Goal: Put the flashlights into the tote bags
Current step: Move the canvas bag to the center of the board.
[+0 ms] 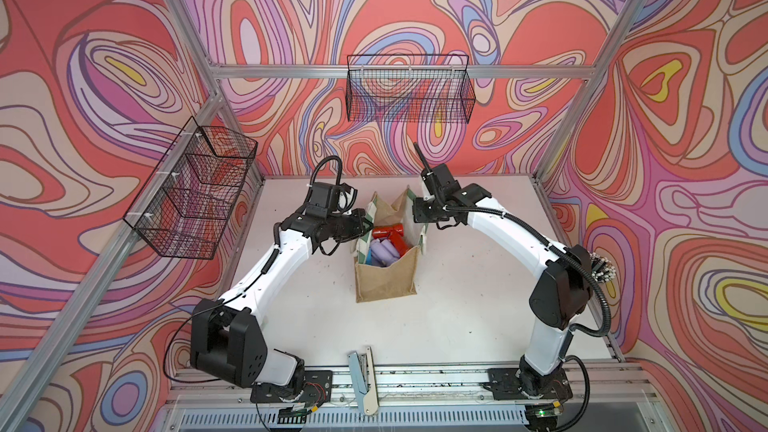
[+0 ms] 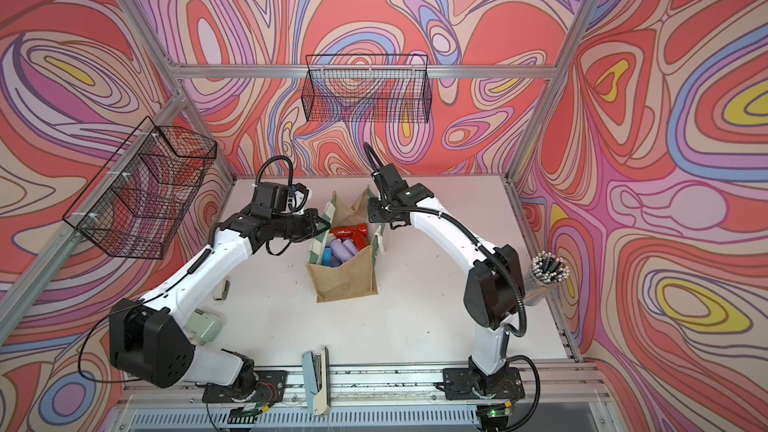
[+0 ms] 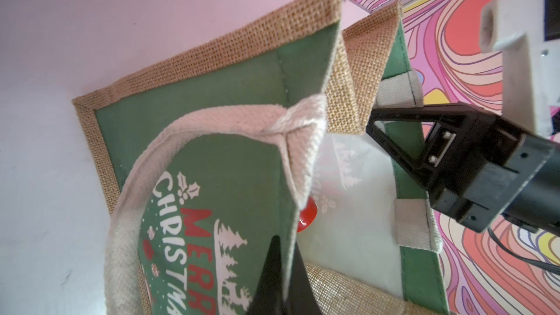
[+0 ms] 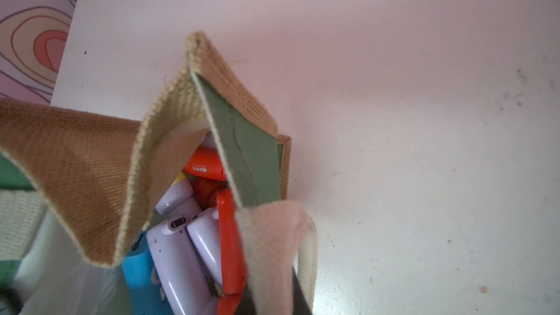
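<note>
While we hold the tote bag (image 1: 386, 284) upright on the counter (image 1: 478, 284) from both sides, our left gripper (image 1: 365, 224) is clamped narrow on the rim of its left wall, the open mouth just to that gripper's right. Between our grippers, down inside the bag, lie the flashlights (image 1: 384, 253), lilac, red and blue, lower than both. Our right gripper (image 1: 419, 220) is closed on the right wall's rim beside a white handle (image 4: 272, 237).
</note>
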Controlling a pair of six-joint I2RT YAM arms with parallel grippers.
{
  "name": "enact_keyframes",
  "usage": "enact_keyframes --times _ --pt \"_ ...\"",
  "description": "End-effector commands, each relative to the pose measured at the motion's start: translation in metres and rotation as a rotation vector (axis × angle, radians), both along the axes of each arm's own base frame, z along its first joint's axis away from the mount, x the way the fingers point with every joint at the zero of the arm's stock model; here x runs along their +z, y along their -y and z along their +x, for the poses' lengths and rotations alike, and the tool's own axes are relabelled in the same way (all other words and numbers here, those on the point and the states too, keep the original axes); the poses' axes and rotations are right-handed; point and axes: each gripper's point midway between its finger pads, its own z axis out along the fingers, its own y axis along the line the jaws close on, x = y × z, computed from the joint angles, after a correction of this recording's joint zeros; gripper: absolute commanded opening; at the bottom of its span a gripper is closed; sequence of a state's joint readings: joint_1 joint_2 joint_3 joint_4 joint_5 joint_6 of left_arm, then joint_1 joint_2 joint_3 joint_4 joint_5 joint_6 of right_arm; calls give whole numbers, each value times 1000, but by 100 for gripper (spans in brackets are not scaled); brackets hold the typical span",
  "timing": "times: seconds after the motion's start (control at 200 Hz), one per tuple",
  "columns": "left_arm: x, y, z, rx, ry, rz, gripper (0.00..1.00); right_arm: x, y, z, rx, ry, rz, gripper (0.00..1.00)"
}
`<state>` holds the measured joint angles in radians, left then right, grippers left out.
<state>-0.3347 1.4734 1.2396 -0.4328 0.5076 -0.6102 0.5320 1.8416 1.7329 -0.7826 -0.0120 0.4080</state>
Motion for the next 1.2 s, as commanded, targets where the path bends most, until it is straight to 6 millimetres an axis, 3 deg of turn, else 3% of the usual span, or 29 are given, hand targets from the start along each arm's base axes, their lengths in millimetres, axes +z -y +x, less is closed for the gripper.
enact_keyframes --times 0.0,0.05,0.19,0.25,0.27,0.351,0.566,0.636,0.781,0.806,0.851,0.881,1.031,1.192 --pt "20 26 23 14 54 -81 0 36 16 8 -12 105 16 0" --pt "20 35 27 8 57 -76 0 52 26 8 -23 140 18 0" --pt "20 46 34 13 65 -78 0 50 28 14 2 132 34 0" --pt "20 40 36 38 77 -56 0 54 22 13 30 127 60 0" --pt "20 37 37 49 81 -44 0 42 18 16 38 101 58 0" --pt "22 24 37 93 106 12 0 39 11 17 59 78 85 0" --pt "35 2 40 152 146 115 0 25 12 11 43 33 87 0" --pt "35 1 42 140 139 129 0 21 14 8 33 19 86 18" --pt "38 10 45 86 134 128 11 31 22 4 11 38 74 48" --pt "40 13 45 72 131 125 18 47 25 1 7 72 80 54" --pt "46 16 45 43 134 123 43 56 30 -2 -3 94 71 62" --pt "48 17 44 26 133 128 50 62 33 -2 -10 111 64 64" --pt "75 7 40 13 208 183 51 89 54 -1 -50 201 20 70" --pt "97 -39 36 111 257 223 57 106 94 18 -121 268 69 79"
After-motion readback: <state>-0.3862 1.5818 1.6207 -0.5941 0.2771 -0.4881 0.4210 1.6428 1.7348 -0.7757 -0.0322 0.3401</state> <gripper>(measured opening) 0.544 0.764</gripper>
